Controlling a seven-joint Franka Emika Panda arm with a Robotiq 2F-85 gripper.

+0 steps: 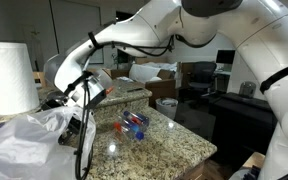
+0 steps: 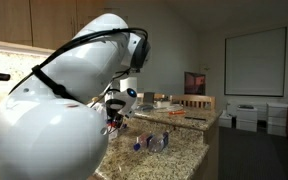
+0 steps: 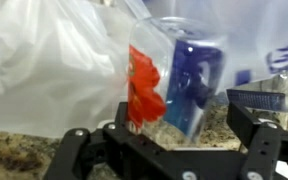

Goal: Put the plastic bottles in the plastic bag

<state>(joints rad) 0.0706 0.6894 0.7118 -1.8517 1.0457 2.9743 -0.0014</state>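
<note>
In the wrist view a clear plastic bottle [image 3: 179, 75] with a blue label and a red part stands tilted between the fingers of my gripper [image 3: 184, 108]. The jaws are open, with a gap on the right side of the bottle. Right behind it is the crinkly white plastic bag [image 3: 44, 70]. In an exterior view my gripper [image 1: 87, 98] hangs low at the edge of the plastic bag [image 1: 24, 145]. Two more plastic bottles [image 1: 134, 124] lie on the granite counter to its right. They also show as small plastic bottles [image 2: 152, 143] in an exterior view.
A tall white paper towel roll [image 1: 9, 75] stands behind the bag. The granite counter [image 1: 174, 145] ends close beyond the loose bottles. A table with boxes [image 1: 149, 75] is farther back. My own arm [image 2: 54, 110] fills the left of an exterior view.
</note>
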